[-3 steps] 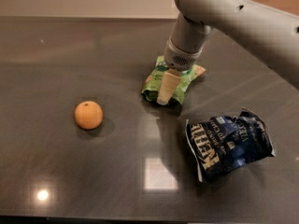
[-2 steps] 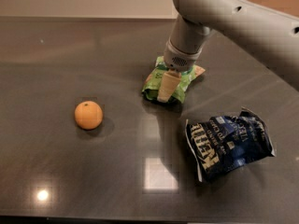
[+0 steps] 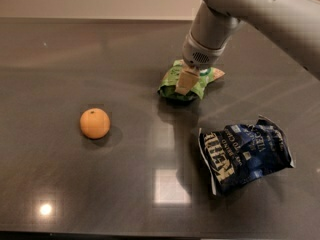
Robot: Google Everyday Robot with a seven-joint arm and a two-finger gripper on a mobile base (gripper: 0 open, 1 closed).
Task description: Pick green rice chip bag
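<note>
The green rice chip bag (image 3: 172, 79) is a small crinkly bright green bag at the middle right of the dark table (image 3: 125, 59). My gripper (image 3: 186, 81) comes down on it from above on the grey arm (image 3: 215, 26). A tan finger (image 3: 183, 83) lies across the bag's middle, and the bag looks pinched and bunched up between the fingers. The bag's lower edge seems just off the table, with its dark reflection below.
An orange (image 3: 95, 123) sits at the left of the table. A larger dark blue chip bag (image 3: 245, 151) lies crumpled at the front right, close below the green bag. The table's far edge meets a pale wall.
The green bag and the gripper have shifted slightly up and to the right, and the bag looks more bunched. The orange and the blue bag have not moved.
</note>
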